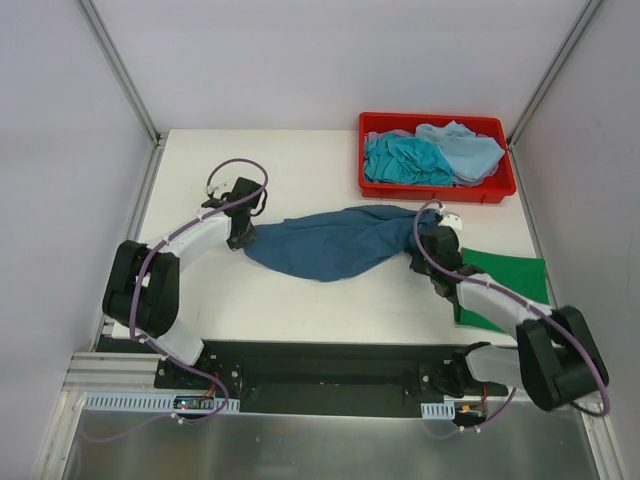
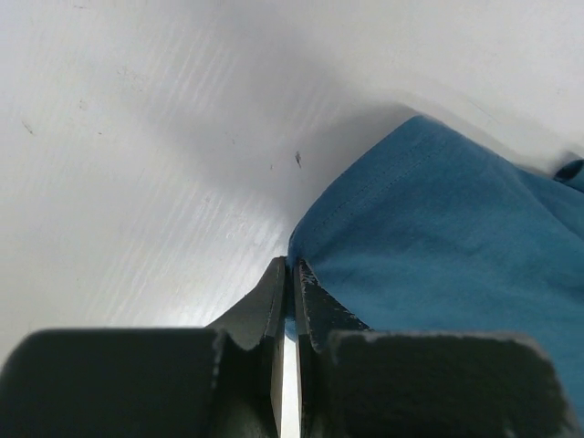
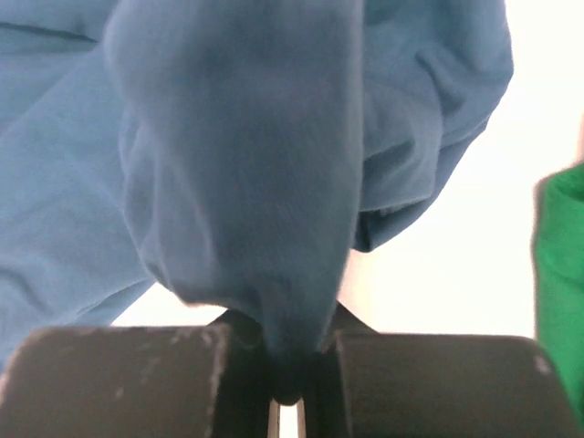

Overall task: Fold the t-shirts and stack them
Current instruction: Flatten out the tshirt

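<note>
A dark teal-blue t-shirt (image 1: 335,243) lies bunched between my two grippers on the middle of the table. My left gripper (image 1: 240,238) is shut on its left edge; in the left wrist view the hem (image 2: 294,265) is pinched at the fingertips. My right gripper (image 1: 428,240) is shut on a bunch of its right end (image 3: 265,228). A bright green t-shirt (image 1: 505,283) lies flat at the right under my right arm; it shows in the right wrist view (image 3: 558,274). A turquoise t-shirt (image 1: 400,160) and a pale blue t-shirt (image 1: 465,148) lie in the red bin.
The red plastic bin (image 1: 438,191) stands at the back right of the white table (image 1: 290,160). White walls with metal posts close in the table on the left, back and right.
</note>
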